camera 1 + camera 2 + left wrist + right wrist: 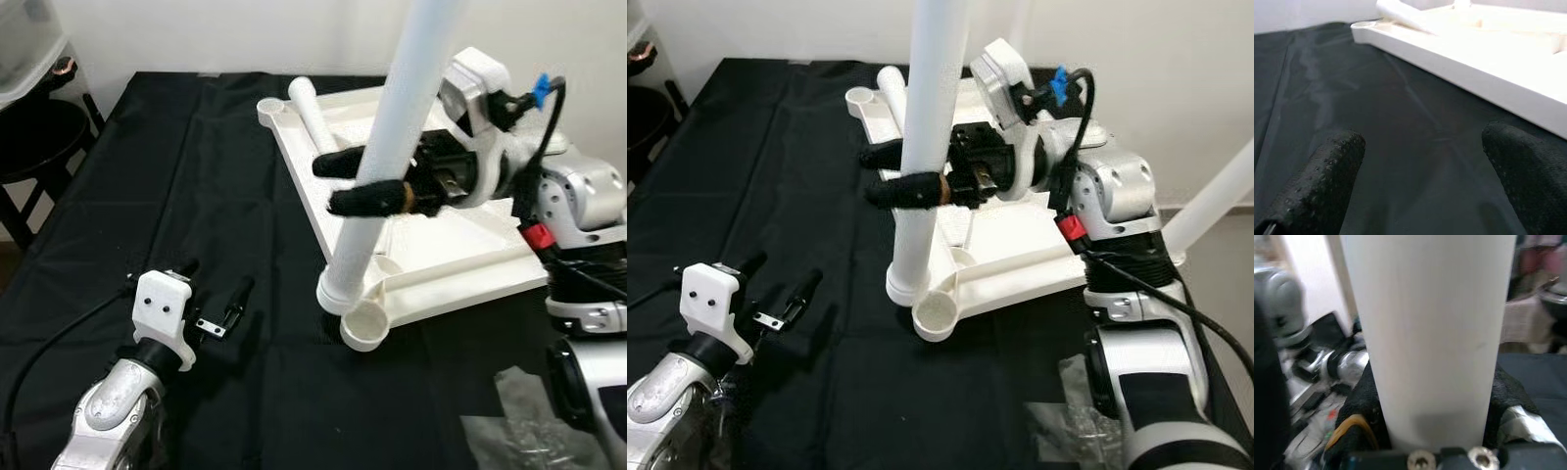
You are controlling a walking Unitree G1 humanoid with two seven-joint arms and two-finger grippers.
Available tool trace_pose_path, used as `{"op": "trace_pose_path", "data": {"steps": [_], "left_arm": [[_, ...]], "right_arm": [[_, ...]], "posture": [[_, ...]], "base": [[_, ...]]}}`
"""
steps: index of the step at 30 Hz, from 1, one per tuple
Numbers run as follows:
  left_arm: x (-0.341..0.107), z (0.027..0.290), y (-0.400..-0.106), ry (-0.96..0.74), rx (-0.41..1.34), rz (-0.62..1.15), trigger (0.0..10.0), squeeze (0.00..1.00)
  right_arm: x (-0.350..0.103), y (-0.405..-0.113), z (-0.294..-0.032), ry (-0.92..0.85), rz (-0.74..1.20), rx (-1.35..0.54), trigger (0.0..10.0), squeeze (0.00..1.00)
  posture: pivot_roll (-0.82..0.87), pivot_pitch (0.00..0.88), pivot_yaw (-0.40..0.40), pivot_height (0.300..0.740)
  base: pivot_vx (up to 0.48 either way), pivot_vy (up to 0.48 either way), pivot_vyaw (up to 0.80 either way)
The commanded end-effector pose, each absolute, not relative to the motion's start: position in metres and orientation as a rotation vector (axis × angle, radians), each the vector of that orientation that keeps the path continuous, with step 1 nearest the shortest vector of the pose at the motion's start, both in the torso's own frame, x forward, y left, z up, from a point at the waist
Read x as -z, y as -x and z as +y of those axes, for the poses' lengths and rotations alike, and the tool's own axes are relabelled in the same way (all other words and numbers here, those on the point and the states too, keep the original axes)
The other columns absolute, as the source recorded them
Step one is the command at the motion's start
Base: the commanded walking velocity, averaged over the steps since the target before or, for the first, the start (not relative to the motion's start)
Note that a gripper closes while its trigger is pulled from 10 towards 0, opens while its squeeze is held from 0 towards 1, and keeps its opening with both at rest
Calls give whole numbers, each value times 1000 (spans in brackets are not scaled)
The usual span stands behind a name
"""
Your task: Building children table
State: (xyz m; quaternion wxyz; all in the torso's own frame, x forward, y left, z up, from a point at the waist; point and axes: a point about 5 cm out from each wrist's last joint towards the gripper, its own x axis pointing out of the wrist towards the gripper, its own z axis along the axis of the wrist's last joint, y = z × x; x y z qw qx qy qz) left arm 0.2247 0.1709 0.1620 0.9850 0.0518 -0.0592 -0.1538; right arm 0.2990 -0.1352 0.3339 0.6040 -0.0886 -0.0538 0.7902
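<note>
A white tabletop (460, 264) lies upside down on the black cloth. My right gripper (331, 184) is shut on a white leg tube (402, 108) and holds it nearly upright, leaning a little. The tube's lower end (339, 288) sits at the tabletop's front corner, just beside the open round socket (364, 325). In the right wrist view the leg tube (1430, 333) stands pinched between the black pads. A second leg (312, 113) lies at the far corner. A third leg (1210, 206) rises at the right edge. My left gripper (216, 276) rests open and low over the cloth.
A black stool (39, 137) and a clear plastic box (29, 44) stand left of the table. A crumpled plastic bag (519, 431) lies at the front right. The black cloth (1400, 122) stretches bare between my left gripper and the tabletop edge (1474, 83).
</note>
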Motion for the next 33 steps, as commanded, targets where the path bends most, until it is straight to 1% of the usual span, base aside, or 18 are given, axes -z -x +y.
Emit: {"op": "trace_pose_path", "data": {"steps": [1, 7, 11, 17, 24, 33], "left_arm": [[-162, 174, -224, -106, 285, -114, 10000, 0], [-162, 178, -227, -104, 274, -113, 10000, 0], [-164, 178, -230, -119, 274, -123, 10000, 0], [-170, 179, -232, -145, 264, -156, 10000, 0], [-188, 185, -235, -162, 255, -219, 10000, 0], [-193, 184, -235, -175, 267, -235, 10000, 0]], "right_arm": [[-344, -292, -130, 276, -150, -1897, 10000, 0], [-347, -291, -119, 379, -105, -1942, 10000, 0], [-349, -289, -111, 405, -105, -1973, 10000, 0], [-347, -284, -107, 402, -108, -2019, 10000, 0], [-345, -276, -105, 389, -95, -2086, 10000, 0], [-343, -270, -102, 391, -83, -2133, 10000, 0]], "posture": [[19, 306, -27, 740], [13, 295, -20, 740], [8, 284, -24, 740], [7, 278, -26, 740], [5, 272, -27, 740], [8, 276, -40, 740]], "base": [[0, 0, 0], [0, 0, 0], [0, 0, 0], [0, 0, 0], [0, 0, 0], [0, 0, 0]]}}
